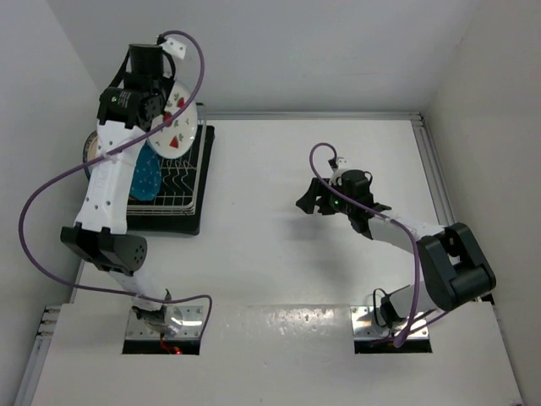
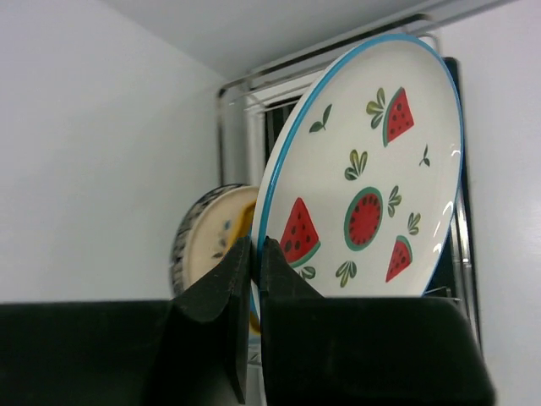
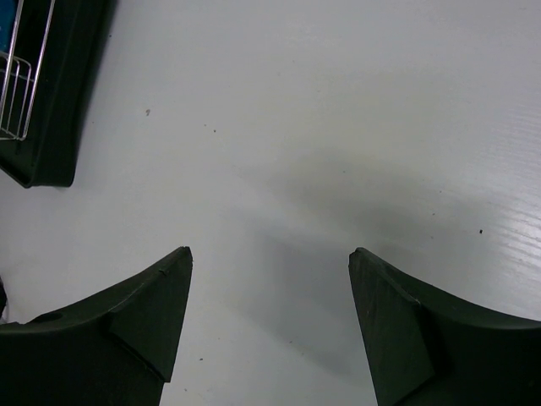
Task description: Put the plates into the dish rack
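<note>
- Left fingers [image 2: 241, 272]: I see them closed to a narrow slit, pinching the rim of the watermelon plate [image 2: 363, 186] at its 10 o'clock edge.
- Watermelon plate: white with a blue rim, held on edge and tilted over the 12 o'clock end of the dish rack [image 1: 179, 188]. Its lower edge is hidden, so I cannot tell whether it sits between the prongs.
- Dish rack: silver wire over a black drip tray [image 1: 169, 223], at 10 o'clock on the table [image 1: 270, 262].
- Blue dotted plate [image 1: 145, 179]: stands on edge in the rack's 9 o'clock side, partly behind the left arm.
- Cream plate [image 2: 210, 238]: dark patterned rim, on edge at 9 o'clock of the watermelon plate. I cannot tell whether it touches the rack.
- Right fingers [image 3: 156, 300]: spread wide and holding nothing, above bare table toward 3 o'clock, well apart from the rack.
</note>
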You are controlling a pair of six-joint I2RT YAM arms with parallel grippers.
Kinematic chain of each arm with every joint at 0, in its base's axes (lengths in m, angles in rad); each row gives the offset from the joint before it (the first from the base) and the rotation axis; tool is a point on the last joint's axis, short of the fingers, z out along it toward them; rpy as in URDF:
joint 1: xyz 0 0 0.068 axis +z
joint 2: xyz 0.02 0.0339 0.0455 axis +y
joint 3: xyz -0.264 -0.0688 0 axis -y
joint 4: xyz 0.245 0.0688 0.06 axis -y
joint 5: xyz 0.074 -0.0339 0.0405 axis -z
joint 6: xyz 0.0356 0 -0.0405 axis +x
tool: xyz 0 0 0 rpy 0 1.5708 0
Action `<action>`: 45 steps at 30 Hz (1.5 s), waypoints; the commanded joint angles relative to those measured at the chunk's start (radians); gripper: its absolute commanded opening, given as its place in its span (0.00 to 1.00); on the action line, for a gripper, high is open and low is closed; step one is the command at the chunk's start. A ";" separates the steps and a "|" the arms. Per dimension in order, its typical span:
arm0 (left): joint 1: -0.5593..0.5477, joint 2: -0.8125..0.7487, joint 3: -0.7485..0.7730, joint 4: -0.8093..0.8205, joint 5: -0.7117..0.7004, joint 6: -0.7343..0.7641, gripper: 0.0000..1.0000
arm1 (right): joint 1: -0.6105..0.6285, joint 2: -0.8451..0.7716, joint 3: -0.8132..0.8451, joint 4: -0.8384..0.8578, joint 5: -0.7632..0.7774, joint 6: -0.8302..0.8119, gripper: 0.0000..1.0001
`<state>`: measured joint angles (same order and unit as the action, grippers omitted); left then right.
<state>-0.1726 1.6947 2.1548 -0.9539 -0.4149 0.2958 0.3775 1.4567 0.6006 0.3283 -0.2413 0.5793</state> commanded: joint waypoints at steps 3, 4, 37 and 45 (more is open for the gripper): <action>0.022 -0.156 -0.070 0.147 -0.182 0.063 0.00 | 0.020 -0.029 0.022 -0.029 0.000 -0.016 0.74; 0.033 -0.156 -0.110 0.164 -0.203 0.063 0.00 | 0.024 -0.029 0.030 -0.073 -0.001 -0.022 0.74; 0.064 -0.243 -0.510 0.417 -0.489 0.191 0.00 | 0.070 -0.094 0.160 -0.322 0.088 -0.113 0.74; 0.073 -0.244 -0.607 0.489 -0.481 0.187 0.00 | 0.072 -0.101 0.153 -0.322 0.088 -0.113 0.74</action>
<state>-0.1173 1.5143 1.5604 -0.6033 -0.8257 0.4637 0.4419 1.3891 0.7601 -0.0093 -0.1635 0.4805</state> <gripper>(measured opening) 0.086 0.744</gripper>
